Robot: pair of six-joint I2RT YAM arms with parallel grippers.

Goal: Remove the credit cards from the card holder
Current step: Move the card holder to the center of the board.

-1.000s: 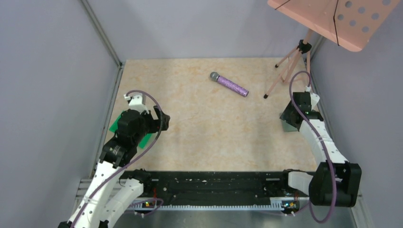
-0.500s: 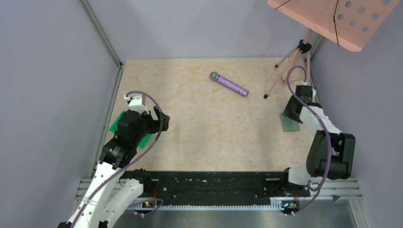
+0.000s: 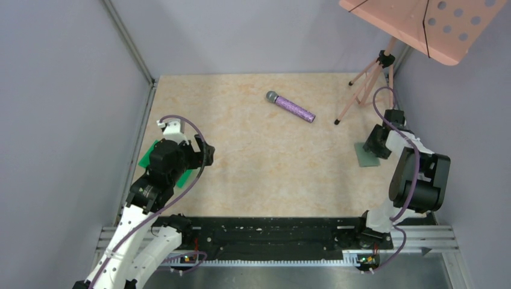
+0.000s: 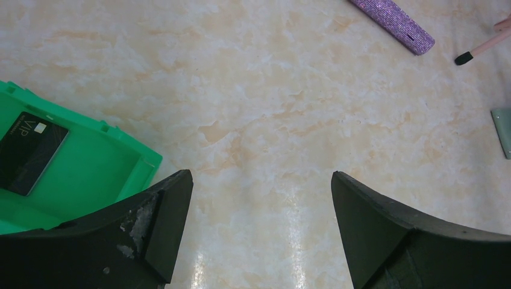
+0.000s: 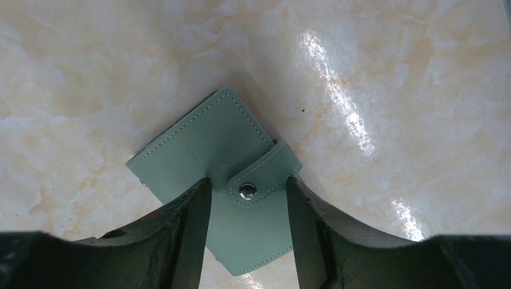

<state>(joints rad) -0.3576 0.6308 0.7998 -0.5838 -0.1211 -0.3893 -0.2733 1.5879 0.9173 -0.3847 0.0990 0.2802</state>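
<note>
Right arm has just reached down: its elbow sits toward the bottom right of the top view. The right gripper slides partly off the holder, so more of it shows now, mid-right, flat on the table. Jaws have come in from wider to abt half, not clamped on anything we can see. Holder itself hasn't budged. Left side: no change, left gripper hangs wide open at the left of frame, by the green tray.

What that means, we reckon: the right side is lining up on the clasp, so opening is the step in hand. No card leaves this holder til it's unsnapped.

The views differ a lot. Right wrist cam gives what the top can't: holder is shut, snap fastened, a finger either side of it. Touching or not, we can't tell. Left wrist cam shows a dark card marked VIP lying in the tray, lower left. The top view hides it under the left arm. Same cam catches a holder corner at its right edge.
</note>
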